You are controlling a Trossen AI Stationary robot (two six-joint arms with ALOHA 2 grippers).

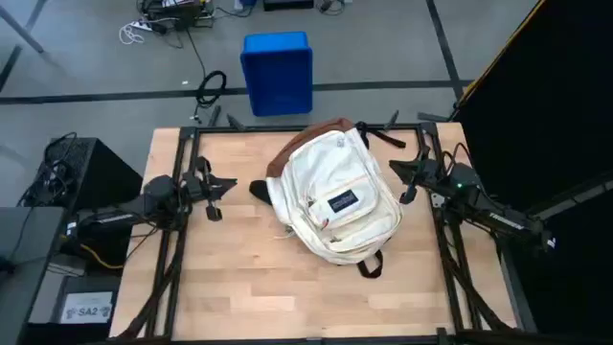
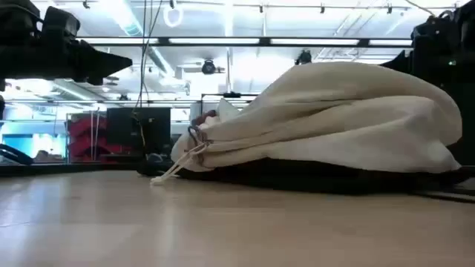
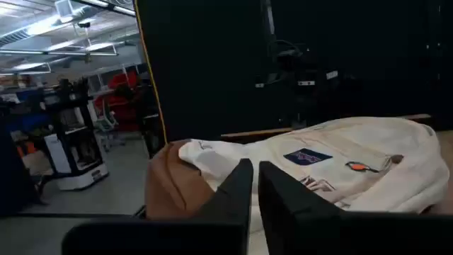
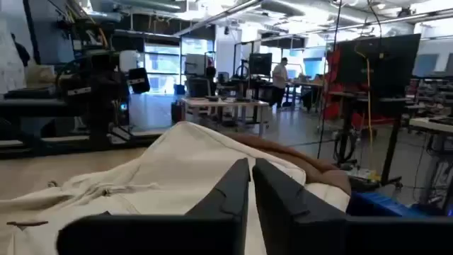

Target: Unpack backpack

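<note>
One backpack (image 1: 335,201) between two closed end effectors.

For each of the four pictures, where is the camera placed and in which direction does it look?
High view: above the table, straight down on the backpack, left gripper and right gripper.
Low view: table-top height, level across the backpack; dark arm parts in the upper corners.
Left wrist view: past nearly shut fingers toward the backpack's logo patch.
Right wrist view: past its fingers, over the backpack.
All share the backpack.

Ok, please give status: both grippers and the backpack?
Left gripper shut, idle at left edge. Right gripper shut, idle at right. Backpack flat, closed. Nothing blocking.
</note>
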